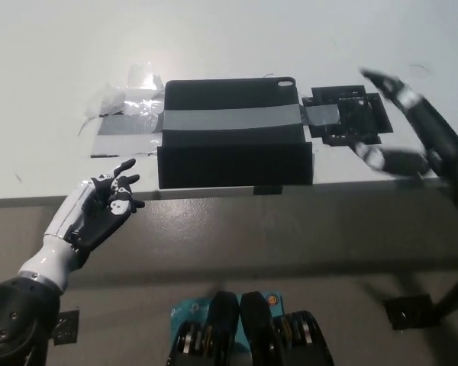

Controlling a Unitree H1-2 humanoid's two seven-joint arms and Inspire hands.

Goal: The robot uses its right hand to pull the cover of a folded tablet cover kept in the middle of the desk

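- Right robot hand (401,122): black, blurred, fingers spread, holding nothing, hovering over the desk (229,38).
- Tablet cover (233,133): black, folded, taped down with a grey strip (233,120), lying just left of that robot hand, near the desk's front edge.
- Left robot hand (107,202): white, fingers loosely apart, resting off the front edge.
- Risk, judged: fingers may catch the tape instead of the flap; the cover could then slide or tear the tape.

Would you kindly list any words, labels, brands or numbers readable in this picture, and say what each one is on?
None can be read.
Tablet cover: plain black, with an unmarked grey tape band.
Black block beside it: detail too blurred to tell.
Left robot hand and right robot hand: no legible marking.
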